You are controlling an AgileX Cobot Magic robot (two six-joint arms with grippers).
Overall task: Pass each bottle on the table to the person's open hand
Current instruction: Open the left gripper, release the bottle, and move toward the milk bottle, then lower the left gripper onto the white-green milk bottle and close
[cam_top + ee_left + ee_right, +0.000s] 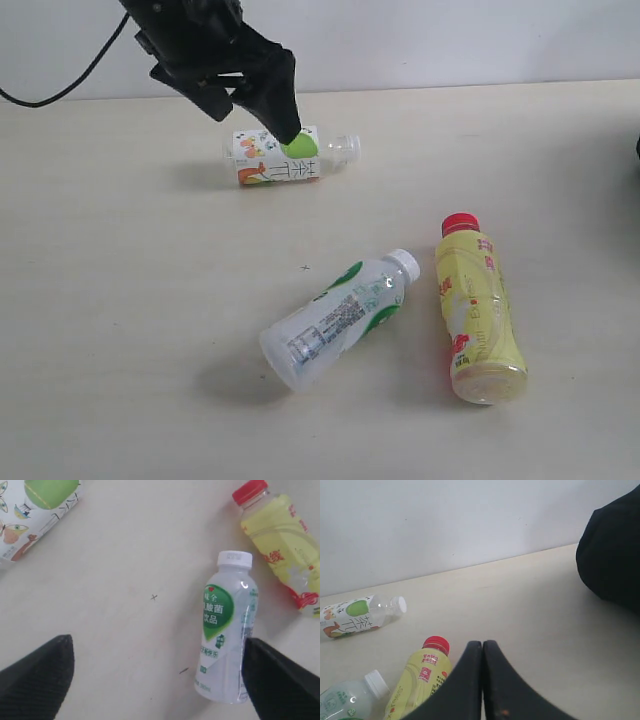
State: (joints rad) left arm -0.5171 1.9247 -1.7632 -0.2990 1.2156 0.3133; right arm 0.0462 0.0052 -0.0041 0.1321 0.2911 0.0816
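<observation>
Three bottles lie flat on the table (120, 300): fruit-label bottle (283, 157) cap right, white-capped bottle (340, 315) cap far-right, yellow bottle (478, 315) cap far; left gripper (156, 672) spread, right gripper (482, 652) pressed together.

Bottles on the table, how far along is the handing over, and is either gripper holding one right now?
Done: nothing I can confirm. In hand: nothing; the left gripper is open above the table, and the right gripper is shut and empty. Left: the fruit-label bottle, white-capped bottle and yellow bottle all lie on the table, and no open hand is in view.
</observation>
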